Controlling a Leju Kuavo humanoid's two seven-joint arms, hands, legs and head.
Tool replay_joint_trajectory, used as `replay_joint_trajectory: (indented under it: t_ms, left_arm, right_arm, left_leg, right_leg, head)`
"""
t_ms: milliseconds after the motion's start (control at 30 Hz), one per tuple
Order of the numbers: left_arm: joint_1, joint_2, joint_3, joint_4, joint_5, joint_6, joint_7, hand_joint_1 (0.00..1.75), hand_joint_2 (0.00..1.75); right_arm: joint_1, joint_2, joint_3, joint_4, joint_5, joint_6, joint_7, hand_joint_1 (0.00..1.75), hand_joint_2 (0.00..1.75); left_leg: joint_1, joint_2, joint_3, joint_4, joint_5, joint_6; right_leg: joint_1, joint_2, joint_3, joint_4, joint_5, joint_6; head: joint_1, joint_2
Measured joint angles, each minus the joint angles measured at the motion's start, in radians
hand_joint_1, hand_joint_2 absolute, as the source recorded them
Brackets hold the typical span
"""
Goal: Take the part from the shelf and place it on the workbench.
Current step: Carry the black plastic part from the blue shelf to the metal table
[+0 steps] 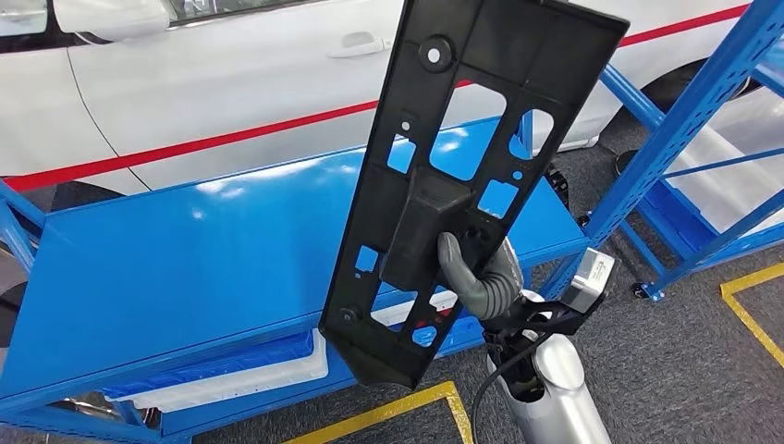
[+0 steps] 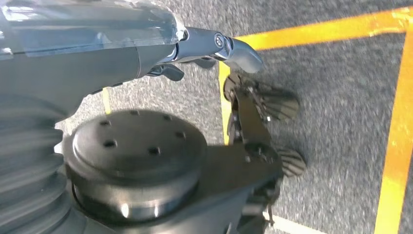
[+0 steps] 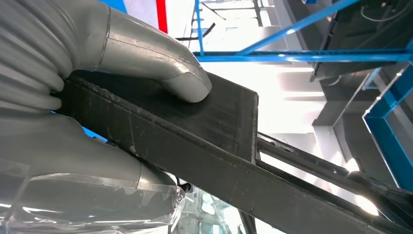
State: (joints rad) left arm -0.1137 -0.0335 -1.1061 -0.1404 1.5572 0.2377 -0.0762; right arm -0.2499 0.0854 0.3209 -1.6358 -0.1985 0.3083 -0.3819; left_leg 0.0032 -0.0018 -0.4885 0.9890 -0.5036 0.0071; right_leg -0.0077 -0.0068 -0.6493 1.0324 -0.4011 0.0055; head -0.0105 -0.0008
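Head view: right hand grips the part by its raised centre block, held upright over the bench, likely so the long panel clears the edge. Left hand hangs by the floor; open and empty.

We counted one black part, one blue workbench, one blue shelf, one white car, and two robot hands.
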Motion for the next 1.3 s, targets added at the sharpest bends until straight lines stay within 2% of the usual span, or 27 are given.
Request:
replay_joint_trajectory:
  t_ms: [33, 67, 133, 167, 200, 233, 300, 367, 400, 500, 567, 633, 667, 700, 733, 767, 833, 867, 933, 1000, 1033, 1100, 1167, 1200, 1233, 1267, 1300]
  left_arm:
    - [0.0, 0.0, 0.0, 0.0, 0.0, 0.0, 0.002, 0.0, 1.75]
    - [0.0, 0.0, 0.0, 0.0, 0.0, 0.0, 0.003, 0.0, 1.75]
    - [-0.001, 0.0, 0.0, 0.0, 0.0, 0.001, 0.004, 0.0, 1.75]
    - [0.0, 0.0, 0.0, 0.0, 0.0, 0.001, 0.004, 0.0, 1.75]
    - [0.0, 0.0, 0.0, 0.0, 0.0, 0.001, 0.004, 0.0, 1.75]
    - [0.0, 0.0, 0.0, 0.0, 0.0, 0.001, 0.004, 0.0, 1.75]
    - [0.0, 0.0, 0.0, 0.0, 0.0, 0.001, 0.004, 0.0, 1.75]
    - [0.0, 0.0, -0.001, 0.0, 0.0, 0.001, 0.003, 0.0, 1.75]
    - [0.0, 0.0, -0.002, 0.0, 0.0, 0.002, 0.002, 0.0, 1.75]
    - [0.003, 0.002, -0.004, 0.0, -0.001, 0.004, -0.002, 0.0, 1.75]
    - [0.005, 0.006, -0.008, 0.001, -0.002, 0.004, -0.004, 0.0, 1.75]
    - [0.004, 0.009, -0.011, 0.002, -0.002, 0.003, -0.004, 0.0, 1.75]
    - [0.004, 0.01, -0.012, 0.002, -0.002, 0.004, -0.004, 0.0, 1.75]
    - [0.004, 0.012, -0.013, 0.002, -0.002, 0.004, -0.005, 0.0, 1.75]
    - [0.004, 0.014, -0.013, 0.002, -0.001, 0.005, -0.005, 0.0, 1.75]
    - [0.004, 0.016, -0.014, 0.002, -0.001, 0.006, -0.006, 0.0, 1.75]
    - [0.003, 0.022, -0.014, 0.002, 0.0, 0.009, -0.006, 0.0, 1.75]
    - [0.002, 0.025, -0.015, 0.002, 0.0, 0.01, -0.006, 0.0, 1.75]
    - [0.0, 0.03, -0.015, 0.002, 0.001, 0.013, -0.003, 0.0, 1.75]
    - [0.001, 0.03, -0.016, 0.002, 0.001, 0.018, 0.0, 0.0, 1.75]
    - [0.001, 0.03, -0.016, 0.002, 0.001, 0.021, -0.001, 0.0, 1.75]
    - [0.001, 0.03, -0.017, 0.002, 0.002, 0.024, -0.006, 0.0, 1.75]
    - [0.002, 0.031, -0.017, 0.002, 0.002, 0.025, -0.013, 0.0, 1.75]
    - [0.002, 0.031, -0.017, 0.002, 0.002, 0.024, -0.016, 0.0, 1.75]
    - [0.002, 0.031, -0.017, 0.002, 0.002, 0.023, -0.018, 0.0, 1.75]
    - [0.002, 0.031, -0.017, 0.002, 0.002, 0.023, -0.019, 0.0, 1.75]
    - [0.002, 0.032, -0.017, 0.002, 0.002, 0.023, -0.019, 0.0, 1.75]
  right_arm:
    - [0.004, 0.001, -0.004, -0.002, 0.004, 0.0, 0.001, 1.75, 1.75]
    - [0.007, 0.001, -0.008, -0.004, 0.006, 0.0, 0.002, 1.75, 1.75]
    - [0.013, 0.001, -0.013, -0.007, 0.01, 0.001, 0.004, 1.75, 1.75]
    - [0.017, 0.001, -0.015, -0.007, 0.01, 0.002, 0.004, 1.75, 1.75]
    - [0.021, 0.001, -0.017, -0.007, 0.01, 0.002, 0.004, 1.75, 1.75]
    - [0.025, 0.001, -0.018, -0.007, 0.01, 0.002, 0.004, 1.75, 1.75]
    - [0.028, 0.001, -0.02, -0.009, 0.01, 0.002, 0.005, 1.75, 1.75]
    - [0.029, 0.002, -0.024, -0.017, 0.009, 0.003, 0.005, 1.75, 1.75]
    - [0.031, 0.003, -0.027, -0.021, 0.009, 0.004, 0.005, 1.75, 1.75]
    - [0.046, 0.005, -0.039, -0.027, 0.009, 0.002, 0.004, 1.75, 1.75]
    - [0.059, 0.008, -0.047, -0.035, 0.009, -0.001, 0.002, 1.75, 1.75]
    - [0.07, 0.01, -0.055, -0.041, 0.009, -0.001, 0.0, 1.75, 1.75]
    - [0.076, 0.01, -0.057, -0.043, 0.009, 0.0, 0.0, 1.75, 1.75]
    - [0.082, 0.011, -0.06, -0.043, 0.009, 0.0, 0.0, 1.75, 1.75]
    - [0.087, 0.011, -0.062, -0.043, 0.009, 0.001, -0.002, 1.75, 1.75]
    - [0.091, 0.011, -0.064, -0.043, 0.009, 0.001, -0.003, 1.75, 1.75]
    - [0.095, 0.012, -0.068, -0.043, 0.008, 0.001, -0.005, 1.75, 1.75]
    - [0.095, 0.013, -0.071, -0.043, 0.007, 0.001, -0.006, 1.75, 1.75]
    - [0.096, 0.015, -0.075, -0.043, 0.005, 0.002, -0.007, 1.75, 1.75]
    - [0.097, 0.015, -0.08, -0.043, 0.003, 0.003, -0.009, 1.75, 1.75]
    - [0.097, 0.015, -0.084, -0.043, 0.002, 0.004, -0.011, 1.75, 1.75]
    - [0.099, 0.015, -0.092, -0.043, 0.002, 0.004, -0.016, 1.75, 1.75]
    - [0.103, 0.015, -0.1, -0.042, 0.002, 0.002, -0.02, 1.75, 1.75]
    - [0.105, 0.015, -0.103, -0.041, 0.003, 0.002, -0.02, 1.75, 1.75]
    - [0.107, 0.015, -0.105, -0.04, 0.003, 0.001, -0.021, 1.75, 1.75]
    - [0.109, 0.015, -0.107, -0.039, 0.003, 0.001, -0.021, 1.75, 1.75]
    - [0.109, 0.015, -0.107, -0.038, 0.004, 0.001, -0.021, 1.75, 1.75]
  left_leg:
    - [0.002, 0.002, -0.006, -0.003, 0.01, 0.008]
    - [0.005, 0.004, -0.015, -0.006, 0.021, 0.015]
    - [0.004, 0.006, -0.039, -0.003, 0.039, 0.023]
    - [0.003, 0.007, -0.052, 0.0, 0.046, 0.023]
    - [0.003, 0.007, -0.064, 0.004, 0.053, 0.023]
    - [0.003, 0.007, -0.077, 0.008, 0.059, 0.021]
    - [0.004, 0.007, -0.099, 0.022, 0.068, 0.015]
    - [0.001, 0.006, -0.117, 0.036, 0.074, 0.006]
    - [0.0, 0.006, -0.123, 0.04, 0.078, 0.0]
    - [0.002, 0.004, -0.133, 0.045, 0.085, -0.02]
    - [0.006, 0.003, -0.155, 0.092, 0.033, -0.03]
    - [0.008, 0.003, -0.189, 0.205, -0.06, -0.036]
    - [0.009, 0.003, -0.202, 0.266, -0.091, -0.037]
    - [0.009, 0.003, -0.204, 0.307, -0.101, -0.037]
    - [0.008, 0.003, -0.191, 0.316, -0.09, -0.036]
    - [0.008, 0.003, -0.16, 0.289, -0.063, -0.033]
    - [0.003, 0.003, -0.063, 0.157, -0.021, -0.019]
    - [-0.001, 0.003, -0.016, 0.085, -0.019, -0.012]
    - [-0.009, 0.002, 0.027, 0.006, -0.031, -0.001]
    - [-0.01, 0.004, 0.023, -0.008, -0.017, 0.007]
    - [-0.008, 0.006, 0.018, -0.013, -0.005, 0.013]
    - [-0.003, 0.01, 0.0, -0.022, 0.022, 0.024]
    - [-0.004, 0.011, -0.028, -0.019, 0.042, 0.028]
    - [-0.005, 0.012, -0.043, -0.015, 0.051, 0.027]
    - [-0.004, 0.012, -0.059, -0.01, 0.059, 0.025]
    - [-0.003, 0.012, -0.074, -0.003, 0.066, 0.023]
    - [-0.002, 0.012, -0.089, 0.006, 0.071, 0.019]
  right_leg:
    - [-0.001, 0.002, -0.008, 0.015, -0.02, 0.005]
    - [-0.001, 0.004, -0.021, 0.05, -0.058, 0.009]
    - [-0.005, 0.005, -0.058, 0.168, -0.151, 0.015]
    - [-0.006, 0.005, -0.071, 0.228, -0.178, 0.018]
    - [-0.007, 0.005, -0.073, 0.265, -0.182, 0.02]
    - [-0.008, 0.005, -0.06, 0.271, -0.166, 0.021]
    - [-0.012, 0.005, 0.017, 0.177, -0.117, 0.021]
    - [-0.01, 0.006, 0.098, 0.053, -0.108, 0.016]
    - [-0.008, 0.007, 0.117, 0.019, -0.114, 0.012]
    - [-0.005, 0.006, 0.109, 0.001, -0.104, -0.01]
    - [-0.007, 0.002, 0.093, -0.003, -0.086, -0.028]
    - [-0.005, 0.0, 0.071, -0.003, -0.068, -0.037]
    - [-0.003, 0.0, 0.059, -0.002, -0.059, -0.038]
    - [-0.001, 0.0, 0.046, -0.001, -0.05, -0.038]
    - [0.001, 0.0, 0.034, 0.0, -0.041, -0.038]
    - [0.002, 0.0, 0.022, 0.002, -0.033, -0.038]
    - [0.005, 0.001, 0.005, 0.004, -0.017, -0.034]
    - [0.005, 0.001, 0.0, 0.005, -0.01, -0.03]
    - [0.003, -0.001, -0.004, 0.002, 0.006, -0.018]
    - [-0.001, -0.003, -0.006, -0.002, 0.018, -0.005]
    - [-0.001, -0.001, -0.011, 0.006, 0.006, 0.001]
    - [-0.002, 0.002, -0.034, 0.07, -0.071, 0.01]
    - [-0.006, 0.004, -0.064, 0.19, -0.16, 0.017]
    - [-0.007, 0.004, -0.072, 0.242, -0.175, 0.02]
    - [-0.009, 0.004, -0.067, 0.267, -0.165, 0.023]
    - [-0.012, 0.004, -0.046, 0.259, -0.14, 0.024]
    - [-0.014, 0.004, -0.006, 0.216, -0.111, 0.025]
  head:
    - [0.001, 0.0]
    - [0.002, 0.0]
    - [0.003, 0.0]
    - [0.003, 0.0]
    - [0.003, 0.0]
    - [0.003, 0.0]
    - [0.003, 0.0]
    - [0.002, 0.0]
    - [0.002, 0.0]
    - [0.002, 0.0]
    - [0.001, 0.0]
    - [-0.001, 0.0]
    - [-0.001, 0.0]
    - [0.0, 0.0]
    - [-0.001, 0.0]
    - [-0.001, 0.0]
    - [-0.001, 0.0]
    - [0.0, 0.0]
    - [0.0, 0.0]
    - [-0.001, 0.0]
    - [-0.001, 0.0]
    - [0.001, 0.0]
    - [0.001, 0.0]
    - [0.001, 0.0]
    - [0.001, 0.0]
    - [0.001, 0.0]
    - [0.001, 0.0]
